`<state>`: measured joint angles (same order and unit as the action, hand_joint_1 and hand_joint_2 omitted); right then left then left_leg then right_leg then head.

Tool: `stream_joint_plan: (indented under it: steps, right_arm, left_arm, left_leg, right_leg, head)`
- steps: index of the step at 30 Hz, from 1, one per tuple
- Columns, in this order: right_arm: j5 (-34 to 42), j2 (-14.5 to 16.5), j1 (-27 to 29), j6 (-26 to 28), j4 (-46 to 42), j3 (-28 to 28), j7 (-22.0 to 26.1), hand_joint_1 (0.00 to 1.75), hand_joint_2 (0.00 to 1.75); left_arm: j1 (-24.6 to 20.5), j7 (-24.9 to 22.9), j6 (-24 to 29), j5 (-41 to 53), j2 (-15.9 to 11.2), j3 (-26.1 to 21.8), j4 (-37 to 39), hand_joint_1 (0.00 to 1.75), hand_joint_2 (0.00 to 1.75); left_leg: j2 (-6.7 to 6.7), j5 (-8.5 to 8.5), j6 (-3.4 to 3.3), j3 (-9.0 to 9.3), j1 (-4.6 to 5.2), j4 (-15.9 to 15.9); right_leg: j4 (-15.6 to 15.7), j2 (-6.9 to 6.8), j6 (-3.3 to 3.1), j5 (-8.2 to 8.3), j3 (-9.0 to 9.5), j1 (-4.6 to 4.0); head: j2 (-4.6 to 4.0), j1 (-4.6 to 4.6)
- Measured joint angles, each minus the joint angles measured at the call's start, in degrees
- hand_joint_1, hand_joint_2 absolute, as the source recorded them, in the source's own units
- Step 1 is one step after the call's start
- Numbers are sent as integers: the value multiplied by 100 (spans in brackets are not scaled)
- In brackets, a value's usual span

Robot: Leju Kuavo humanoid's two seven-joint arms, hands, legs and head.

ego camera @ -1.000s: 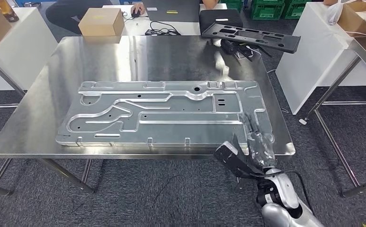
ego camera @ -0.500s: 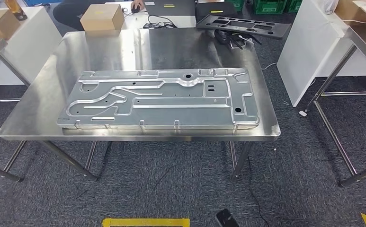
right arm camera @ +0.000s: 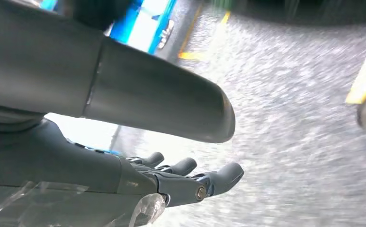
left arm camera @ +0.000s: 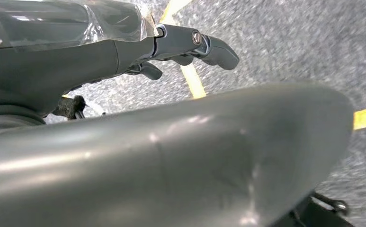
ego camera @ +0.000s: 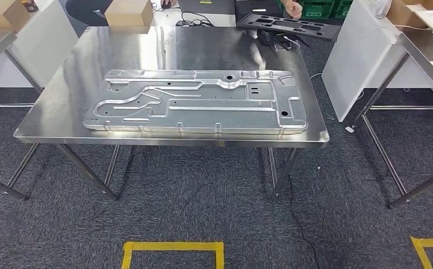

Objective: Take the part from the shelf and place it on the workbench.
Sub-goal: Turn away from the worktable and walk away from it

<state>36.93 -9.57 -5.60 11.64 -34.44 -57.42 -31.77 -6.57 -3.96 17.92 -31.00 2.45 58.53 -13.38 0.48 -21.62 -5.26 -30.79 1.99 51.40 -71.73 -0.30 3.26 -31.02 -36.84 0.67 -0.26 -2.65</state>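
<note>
The part (ego camera: 197, 102) lies flat on the tabletop (ego camera: 119, 50), as before. The camera has backed away and your right hand (right arm camera: 124, 184) has left the head view. Both hands hang over the floor, left hand (left arm camera: 124, 47) included, fingers apart and holding nothing. Judge placement complete.

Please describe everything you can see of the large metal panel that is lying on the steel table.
The large stamped metal panel is silver-grey, long and roughly rectangular, with raised ribs, curved channels, several small holes and little tabs along its edges. It lies flat on the shiny steel workbench, lengthwise, nearer the front edge. Nothing rests on it, and no hand touches it. Its surface looks dull beside the table's reflections.
</note>
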Motion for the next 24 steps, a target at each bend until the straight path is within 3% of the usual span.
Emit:
stream_joint_plan:
  steps: [1, 2, 4, 5, 7, 8, 9, 10, 12, 13, 14, 15, 17, 19, 20, 22, 24]
  right_arm:
    - [13, 30, -11, 25, 145, 0, 25, 0, 0]
    - [21, 60, -22, 43, 263, 0, 51, 0, 0]
    - [28, 118, -43, 62, 481, -1, 92, 0, 0]
    - [30, 153, -54, 66, 596, -1, 125, 0, 0]
    - [39, 242, -58, 89, 814, -2, 271, 0, 0]
    - [42, 283, -56, 112, 904, -3, 372, 0, 0]
    - [44, 319, -64, 138, 978, -3, 482, 0, 0]
    - [37, 350, -78, 160, 1050, -4, 584, 0, 0]
    - [-1, 399, -116, 174, 1184, -7, 732, 0, 0]
    - [-24, 429, -119, 167, 1245, -11, 773, 0, 0]
    - [-44, 455, -118, 157, 1298, -18, 799, 0, 0]
    - [-55, 483, -115, 149, 1344, -26, 818, 0, 0]
    - [-55, 535, -117, 149, 1426, -37, 851, 0, 0]
    - [-37, 581, -123, 161, 1491, -40, 869, 0, 0]
    - [-30, 601, -127, 153, 1521, -40, 870, 0, 0]
    - [-29, 631, -125, 124, 1579, -44, 851, 0, 0]
    - [-27, 654, -126, 99, 1639, -51, 815, 0, 0]
  left_arm:
    - [-2, -3, -15, -1, 0, 0, 0, 0, 0]
    - [-3, -7, -25, -1, 0, 0, 0, 0, 0]
    - [-9, -18, -37, -1, 0, 0, 0, 0, 0]
    - [-12, -28, -40, -1, -1, -1, 0, 0, 0]
    - [-9, -45, -44, -2, -13, -1, 1, 0, 0]
    - [-4, -47, -39, -10, -25, 1, 3, 0, 0]
    - [5, -39, -25, -25, -35, 2, 4, 0, 0]
    - [12, -19, 0, -50, -46, 2, 6, 0, 0]
    - [17, 41, 65, -105, -57, 3, 7, 0, 0]
    - [15, 68, 92, -124, -67, 3, 7, 0, 0]
    - [14, 88, 115, -133, -78, 3, 7, 0, 0]
    - [14, 100, 136, -132, -88, 3, 7, 0, 0]
    - [11, 117, 202, -122, -98, 3, 6, 0, 0]
    - [-7, 126, 299, -121, -101, 3, 5, 0, 0]
    - [-16, 124, 349, -127, -101, 3, 4, 0, 0]
    - [-18, 85, 431, -156, -109, 3, 5, 0, 0]
    - [-2, 21, 476, -189, -128, 3, 7, 0, 0]
  left_leg:
    - [10, 58, 12, -81, 0, 25]
    - [16, 103, 29, -152, 1, 62]
    - [24, 172, 72, -263, 12, 149]
    - [33, 211, 97, -296, 13, 176]
    - [44, 301, 149, -344, 7, 192]
    - [33, 260, 187, -384, -3, 231]
    - [19, 102, 238, -447, -16, 361]
    - [5, -164, 296, -542, -43, 615]
    - [-5, -789, 418, -751, -131, 1422]
    - [-5, -949, 460, -811, -177, 1794]
    - [-4, -958, 494, -794, -216, 2013]
    - [-4, -836, 517, -675, -244, 2010]
    - [-5, -517, 539, -134, -277, 1374]
    - [-14, -499, 502, 546, -264, 369]
    - [-18, -563, 470, 754, -249, 35]
    - [-18, -623, 396, 825, -221, -159]
    - [-3, -566, 304, 759, -216, -138]
  right_leg:
    - [243, 0, 1, 202, 246, 3]
    - [664, -1, -1, 302, 569, 4]
    - [1552, 5, -31, 231, 1149, -12]
    - [1812, 11, -62, 150, 1290, -28]
    - [1932, 12, -151, 168, 1289, -40]
    - [1934, 8, -194, 224, 1240, -26]
    - [1939, 1, -236, 291, 1177, -6]
    - [1942, -6, -267, 361, 1098, 18]
    - [1938, -8, -290, 499, 921, 40]
    - [1936, -10, -279, 562, 832, 50]
    - [1933, -12, -259, 622, 747, 59]
    - [1930, -14, -236, 677, 671, 67]
    - [1928, -14, -180, 774, 549, 82]
    - [1920, -10, -115, 853, 485, 72]
    - [1918, -9, -81, 895, 471, 65]
    - [1918, -7, -12, 965, 457, 64]
    - [1758, 1, 32, 843, 383, 85]
  head:
    - [0, -1]
    - [0, -1]
    - [0, 2]
    - [0, 2]
    - [0, 6]
    - [0, 5]
    - [0, 9]
    - [0, 10]
    - [0, 9]
    - [0, 8]
    - [0, 7]
    - [0, 8]
    - [0, 8]
    - [0, 9]
    - [1, 11]
    - [2, 15]
    - [1, 16]
